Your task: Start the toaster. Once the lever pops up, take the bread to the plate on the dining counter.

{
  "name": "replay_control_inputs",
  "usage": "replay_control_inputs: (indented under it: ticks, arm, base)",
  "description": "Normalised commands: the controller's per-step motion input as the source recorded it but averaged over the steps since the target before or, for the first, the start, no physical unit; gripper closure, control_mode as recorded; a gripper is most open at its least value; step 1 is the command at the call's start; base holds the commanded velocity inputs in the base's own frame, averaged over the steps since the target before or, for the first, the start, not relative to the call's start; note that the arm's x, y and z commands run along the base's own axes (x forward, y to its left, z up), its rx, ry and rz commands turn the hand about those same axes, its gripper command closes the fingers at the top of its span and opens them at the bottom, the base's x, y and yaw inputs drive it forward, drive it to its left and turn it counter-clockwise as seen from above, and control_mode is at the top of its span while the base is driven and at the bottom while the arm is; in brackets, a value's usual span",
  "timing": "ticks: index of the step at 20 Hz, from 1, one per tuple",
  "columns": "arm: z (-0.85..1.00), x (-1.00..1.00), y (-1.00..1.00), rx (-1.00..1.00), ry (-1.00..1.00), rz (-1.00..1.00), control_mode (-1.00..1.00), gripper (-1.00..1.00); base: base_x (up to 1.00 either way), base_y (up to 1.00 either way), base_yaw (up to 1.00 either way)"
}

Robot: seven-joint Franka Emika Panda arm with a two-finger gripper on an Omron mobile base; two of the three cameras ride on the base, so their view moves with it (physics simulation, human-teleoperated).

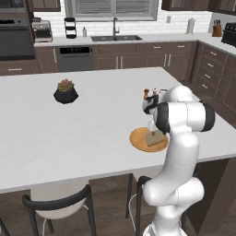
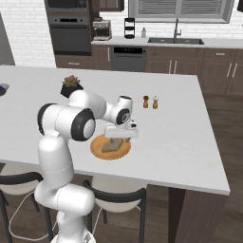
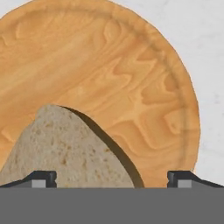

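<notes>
Bread (image 3: 65, 148) lies on plate (image 3: 144, 87) on bench (image 2: 180, 137), directly under gripper (image 3: 111, 177). Gripper spread wide, holds nothing; slice offset toward one fingertip. Next move likely straight lift away.

Tan bread (image 3: 61, 148), orange wood-grain plate (image 3: 131, 78)

Bright, even rendered light; the bread (image 3: 65, 148) shows a dark brown crust edge.
</notes>
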Motion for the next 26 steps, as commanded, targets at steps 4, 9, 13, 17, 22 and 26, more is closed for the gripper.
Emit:
replay_control_inputs:
  ticks: [4,9,13,17,22,26]
  arm:
    - [0.28,-0.03,-0.16,-0.07,0.0,0.0,-1.0,-1.0]
    - [0.04,-0.08,-0.14,-0.06,-0.05,0.0,-1.0,-1.0]
    - [0.35,-0.31,-0.15,-0.02,-0.13,0.0,-1.0,-1.0]
    - [1.0,-0.53,-0.04,0.16,-0.15,0.04,-1.0,-1.0]
    - [1.0,-0.8,0.0,0.38,-0.14,0.07,-1.0,-1.0]
    - [1.0,-0.93,0.0,0.53,-0.09,0.12,-1.0,-1.0]
  base:
    - [0.0,0.0,0.0]
    - [0.0,0.0,0.0]
    - [0.0,0.0,0.0]
    - [0.0,0.0,0.0]
    - [0.0,0.0,0.0]
    - [0.0,0.0,0.0]
